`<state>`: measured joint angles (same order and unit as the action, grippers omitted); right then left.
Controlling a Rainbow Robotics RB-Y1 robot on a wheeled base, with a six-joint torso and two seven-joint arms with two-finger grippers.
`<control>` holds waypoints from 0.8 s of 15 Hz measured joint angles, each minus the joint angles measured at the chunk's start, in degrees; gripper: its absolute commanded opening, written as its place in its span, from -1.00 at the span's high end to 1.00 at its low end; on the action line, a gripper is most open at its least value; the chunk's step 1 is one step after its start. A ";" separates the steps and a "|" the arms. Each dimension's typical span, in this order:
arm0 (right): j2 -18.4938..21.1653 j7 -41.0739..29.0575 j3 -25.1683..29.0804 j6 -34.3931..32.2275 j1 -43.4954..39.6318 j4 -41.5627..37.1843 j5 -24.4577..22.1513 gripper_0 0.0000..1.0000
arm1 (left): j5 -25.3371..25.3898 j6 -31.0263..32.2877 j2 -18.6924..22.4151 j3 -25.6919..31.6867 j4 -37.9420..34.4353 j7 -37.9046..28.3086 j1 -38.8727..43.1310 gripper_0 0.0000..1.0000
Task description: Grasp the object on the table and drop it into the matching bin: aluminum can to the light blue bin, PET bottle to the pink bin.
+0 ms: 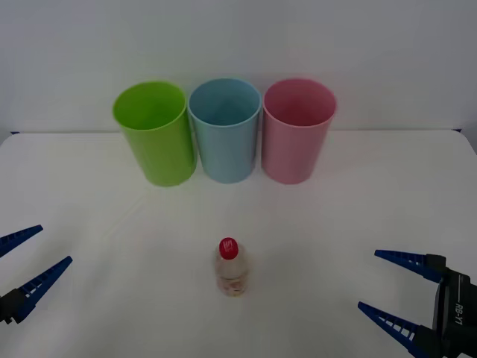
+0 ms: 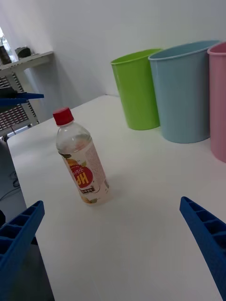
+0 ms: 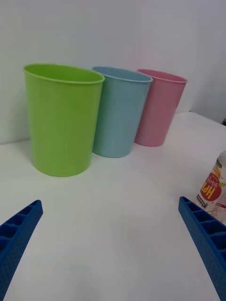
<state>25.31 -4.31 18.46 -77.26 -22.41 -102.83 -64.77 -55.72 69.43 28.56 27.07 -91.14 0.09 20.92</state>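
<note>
three bins stand upright in a row at the back of the white worktop (image 1: 387, 194), and the pet bottle (image 1: 230, 267) is the landmark here. it stands upright on the worktop with its red cap on top, well in front of the bins and apart from them. the light blue bin (image 1: 224, 128) is straight behind the bottle, in the middle of the row. the pink bin (image 1: 297, 128) is behind the bottle and to its right, just beside the light blue one. the lime green bin (image 1: 154, 130) is behind the bottle and to its left.

the left end effector (image 1: 26, 269) hovers well to the left of the bottle, at about the same depth, its blue ribbed fingers spread wide and gripping nothing. the right end effector (image 1: 399, 291) hovers well to the right of the bottle and slightly nearer the robot, fingers likewise spread apart and unloaded. neither touches the bottle.
</note>
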 measured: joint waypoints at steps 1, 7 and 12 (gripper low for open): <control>0.00 0.00 0.00 0.00 0.00 0.00 0.00 -1.00 | 0.00 0.00 0.00 0.00 0.00 0.00 0.00 -1.00; -1.05 0.41 0.04 -0.25 0.35 -0.32 -1.01 -1.00 | 0.00 0.00 0.00 0.00 0.00 0.00 0.00 -1.00; -1.71 0.50 -4.41 0.52 0.77 -0.05 -4.44 -1.00 | 0.00 0.00 0.00 0.00 0.00 0.00 0.00 -1.00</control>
<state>23.60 -3.80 14.05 -76.74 -21.64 -102.89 -69.21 -55.72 69.43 28.57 27.07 -91.14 0.09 20.92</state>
